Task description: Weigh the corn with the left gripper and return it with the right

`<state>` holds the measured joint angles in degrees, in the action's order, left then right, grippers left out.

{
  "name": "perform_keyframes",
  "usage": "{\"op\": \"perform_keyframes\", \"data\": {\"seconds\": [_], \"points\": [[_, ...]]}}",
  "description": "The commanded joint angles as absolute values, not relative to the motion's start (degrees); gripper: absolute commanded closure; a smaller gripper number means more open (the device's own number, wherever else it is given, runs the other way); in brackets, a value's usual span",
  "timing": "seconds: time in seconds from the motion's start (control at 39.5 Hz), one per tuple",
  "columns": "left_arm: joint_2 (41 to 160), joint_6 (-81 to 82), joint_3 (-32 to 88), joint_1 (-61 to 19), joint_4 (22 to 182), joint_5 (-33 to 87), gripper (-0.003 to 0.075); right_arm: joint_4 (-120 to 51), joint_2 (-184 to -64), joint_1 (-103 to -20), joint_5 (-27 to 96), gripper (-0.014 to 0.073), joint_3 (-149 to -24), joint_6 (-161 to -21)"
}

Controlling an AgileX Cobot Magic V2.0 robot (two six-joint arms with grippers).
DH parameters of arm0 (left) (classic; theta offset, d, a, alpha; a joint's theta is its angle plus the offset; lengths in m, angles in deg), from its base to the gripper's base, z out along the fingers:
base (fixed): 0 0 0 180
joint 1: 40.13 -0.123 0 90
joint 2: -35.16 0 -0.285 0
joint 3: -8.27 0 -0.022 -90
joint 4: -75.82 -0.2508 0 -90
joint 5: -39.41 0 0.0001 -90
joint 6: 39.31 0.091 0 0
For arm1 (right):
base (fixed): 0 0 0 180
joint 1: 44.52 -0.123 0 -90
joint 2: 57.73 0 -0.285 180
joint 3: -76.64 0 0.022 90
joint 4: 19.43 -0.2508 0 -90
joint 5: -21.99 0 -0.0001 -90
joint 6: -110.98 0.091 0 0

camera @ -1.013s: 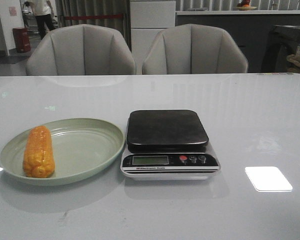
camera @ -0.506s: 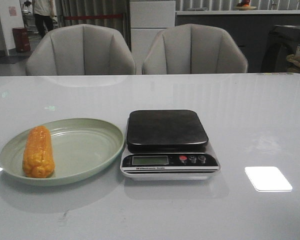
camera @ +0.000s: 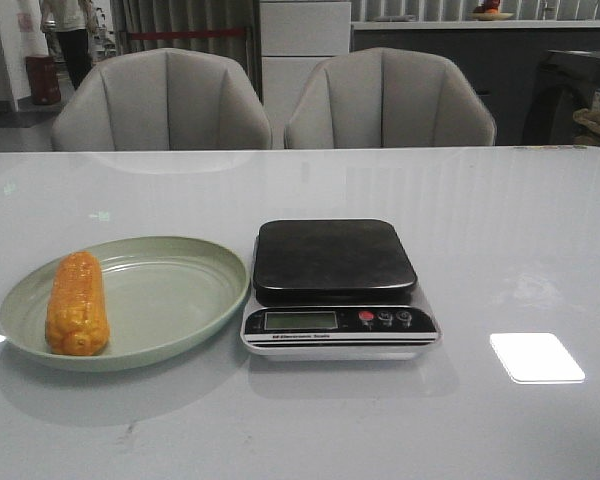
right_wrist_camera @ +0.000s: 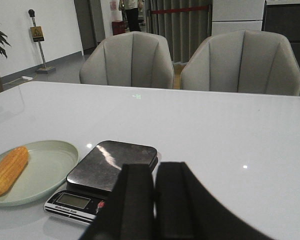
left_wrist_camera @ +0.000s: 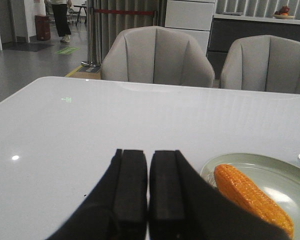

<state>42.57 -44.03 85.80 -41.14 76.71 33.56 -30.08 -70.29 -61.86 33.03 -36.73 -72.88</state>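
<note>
The corn (camera: 77,303), an orange-yellow cob, lies on the left side of a pale green plate (camera: 170,300). It also shows in the left wrist view (left_wrist_camera: 252,198) and the right wrist view (right_wrist_camera: 8,170). The scale (camera: 337,286) with a black platform stands right of the plate, nothing on it. My left gripper (left_wrist_camera: 148,155) is shut and empty, above the table to the left of the plate (left_wrist_camera: 280,175). My right gripper (right_wrist_camera: 155,167) is shut and empty, near the scale (right_wrist_camera: 107,175), on its right. Neither gripper shows in the front view.
Two grey chairs (camera: 165,100) (camera: 390,98) stand behind the table's far edge. A bright light patch (camera: 536,357) lies on the table right of the scale. A person (camera: 70,30) stands far back left.
Nothing on the table has moved. Only the person in the far background has shifted left.
</note>
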Motion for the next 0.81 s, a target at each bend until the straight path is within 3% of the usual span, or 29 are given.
{"op": "perform_keyframes", "data": {"seconds": [0.0, 0.78], "points": [[41.4, -44.6, 87.6, -41.2, 76.7, 38.4, 0.0587, -30.3, -71.0, -61.6, 28.7, 0.0428, -38.1, -73.5], [41.4, -44.6, 87.6, -41.2, 76.7, 38.4, 0.0587, -30.3, -71.0, -61.5, 28.3, 0.0428, -37.3, -73.5]]}}
